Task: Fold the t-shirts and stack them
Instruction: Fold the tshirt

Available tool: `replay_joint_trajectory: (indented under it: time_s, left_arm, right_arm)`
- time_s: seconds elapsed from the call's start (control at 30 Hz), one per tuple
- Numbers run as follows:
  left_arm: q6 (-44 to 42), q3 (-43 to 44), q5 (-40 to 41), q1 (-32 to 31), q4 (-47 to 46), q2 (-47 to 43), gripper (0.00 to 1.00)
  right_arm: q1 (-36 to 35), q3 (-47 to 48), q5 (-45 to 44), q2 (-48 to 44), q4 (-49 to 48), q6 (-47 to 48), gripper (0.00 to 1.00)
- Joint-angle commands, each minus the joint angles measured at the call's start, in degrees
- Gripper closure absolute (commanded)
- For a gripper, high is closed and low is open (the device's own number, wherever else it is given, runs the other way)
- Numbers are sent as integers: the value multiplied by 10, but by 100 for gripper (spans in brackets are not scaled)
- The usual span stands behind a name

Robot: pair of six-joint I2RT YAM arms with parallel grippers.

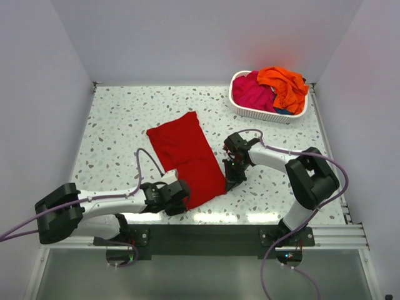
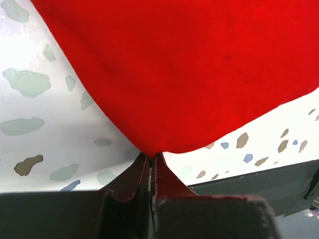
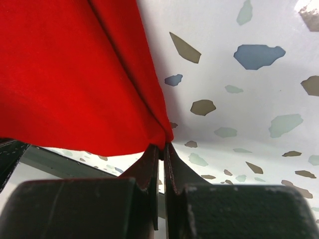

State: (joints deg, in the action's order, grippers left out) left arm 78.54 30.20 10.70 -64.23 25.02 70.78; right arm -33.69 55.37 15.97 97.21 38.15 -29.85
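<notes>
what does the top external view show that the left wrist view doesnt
Only top external: the white basket holding the magenta shirt and orange shirt, plus the right tool at the edge of the red shirt. Only left wrist: the left tool pinched shut on a cloth edge, close up. Both: the red shirt and the speckled table.

We see the left tool [image 2: 151, 158] closed tight on an edge of the deep red t-shirt [image 2: 199, 69]. Beneath it lies the speckled desk [image 2: 45, 124].
</notes>
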Motion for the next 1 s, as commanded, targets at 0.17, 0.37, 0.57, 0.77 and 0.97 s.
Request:
replay_joint_trajectory:
  time_s: [0.17,0.37,0.57,0.77,0.97]
  left_arm:
    - [13,-23,14,-12,51,-57,100]
    - [19,-15,-9,-44,63,-95,100]
    - [42,51,-4,-99,81,-72,100]
    - [101,107,33,-119,149,-104,100]
    - [134,151,103,-114,205,-144,100]
  right_arm:
    - [0,18,-25,-47,41,22,100]
    - [0,16,-47,-83,92,49,100]
    - [-1,31,-49,-120,149,57,100]
    - [-1,92,-69,-146,205,58,100]
    - [0,198,-78,-120,245,57,100]
